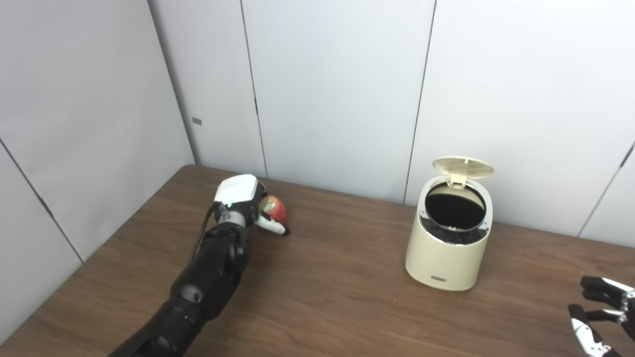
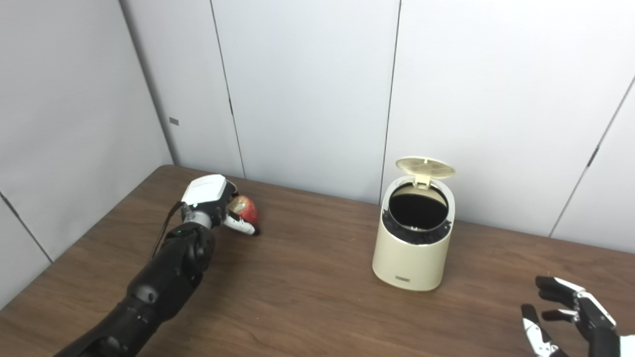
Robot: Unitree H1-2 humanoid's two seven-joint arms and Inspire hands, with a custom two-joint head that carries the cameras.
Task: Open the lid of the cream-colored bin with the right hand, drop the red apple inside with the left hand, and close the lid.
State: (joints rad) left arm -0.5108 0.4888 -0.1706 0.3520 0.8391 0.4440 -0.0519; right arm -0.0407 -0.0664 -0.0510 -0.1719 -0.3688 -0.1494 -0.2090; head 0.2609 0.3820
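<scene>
The cream-colored bin stands on the right half of the table, its round lid tipped up at the back and the dark inside showing. At the far left, the red apple rests on the table with my left hand wrapped around it, thumb below and fingers behind. Whether the apple is off the table I cannot tell. My right hand hovers low at the bottom right corner, fingers spread, holding nothing, well to the right of the bin.
The brown wooden table runs up to grey wall panels at the back and left. A wide stretch of tabletop lies between the apple and the bin.
</scene>
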